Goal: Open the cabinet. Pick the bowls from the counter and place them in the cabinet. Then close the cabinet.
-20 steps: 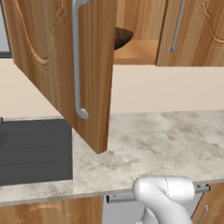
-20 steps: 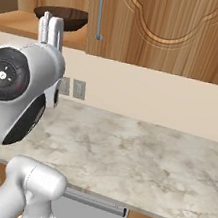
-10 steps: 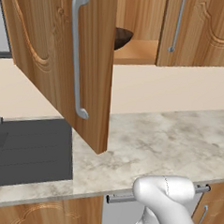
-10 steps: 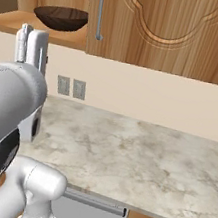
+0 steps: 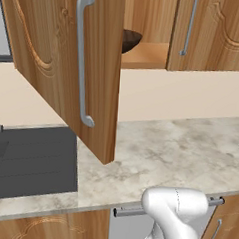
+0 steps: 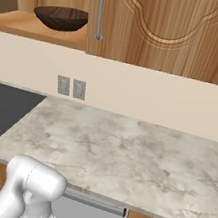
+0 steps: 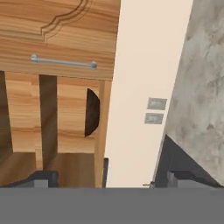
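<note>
Left base view: the cabinet hangs above the bench. Its left door stands swung out toward the camera, with the long grey handle on its face; the right door is shut or nearly so. Between the doors, the dark wooden bowl sits on the cabinet shelf, half hidden by the open door's edge. The dark sink lies at the left of the bench.

Right base view: the same bowl rests on the shelf at upper left, just left of the closed door. Two wall sockets sit below it, above the marbled bench top.

Hand view (rolled sideways): the two dark tips of the gripper stand wide apart with nothing between the jaws. The bowl appears edge-on inside the cabinet; the sockets show on the pale wall beside it.
</note>
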Controlling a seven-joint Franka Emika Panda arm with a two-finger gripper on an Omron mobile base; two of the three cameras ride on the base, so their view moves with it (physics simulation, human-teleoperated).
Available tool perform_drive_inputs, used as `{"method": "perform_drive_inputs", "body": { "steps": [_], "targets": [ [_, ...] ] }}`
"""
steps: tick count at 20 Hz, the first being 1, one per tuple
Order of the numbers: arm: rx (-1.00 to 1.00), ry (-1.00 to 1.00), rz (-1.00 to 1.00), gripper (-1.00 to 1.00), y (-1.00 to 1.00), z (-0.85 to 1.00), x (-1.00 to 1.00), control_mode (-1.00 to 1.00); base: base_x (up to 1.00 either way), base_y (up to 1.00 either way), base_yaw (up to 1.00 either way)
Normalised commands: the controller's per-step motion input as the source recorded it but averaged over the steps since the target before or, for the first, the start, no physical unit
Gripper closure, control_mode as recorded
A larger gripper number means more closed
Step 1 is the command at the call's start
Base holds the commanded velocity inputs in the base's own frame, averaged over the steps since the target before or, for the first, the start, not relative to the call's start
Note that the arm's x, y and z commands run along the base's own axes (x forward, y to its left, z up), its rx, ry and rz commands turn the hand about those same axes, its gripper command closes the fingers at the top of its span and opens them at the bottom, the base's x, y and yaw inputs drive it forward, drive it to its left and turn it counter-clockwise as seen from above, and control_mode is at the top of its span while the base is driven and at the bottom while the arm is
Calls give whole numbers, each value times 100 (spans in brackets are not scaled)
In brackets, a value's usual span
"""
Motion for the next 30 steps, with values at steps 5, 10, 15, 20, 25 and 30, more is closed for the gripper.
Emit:
{"method": "perform_drive_inputs", "body": {
  "steps": [5, 10, 15, 20, 25, 30],
  "targets": [
    [0, -34, 0, -100, 60, -4, -16, -100, 0, 0, 0],
    [0, -12, 0, -100, 68, -1, -32, -100, 0, 0, 0],
    [0, -9, 0, -100, 74, -18, -35, -100, 0, 0, 0],
    [2, -1, -1, -100, 73, -18, -3, -100, 0, 0, 0],
    [7, 0, -4, -100, 54, -13, -5, -100, 0, 0, 0],
    [3, 0, -1, -100, 23, 0, -32, -100, 0, 0, 0]
  ]
}}
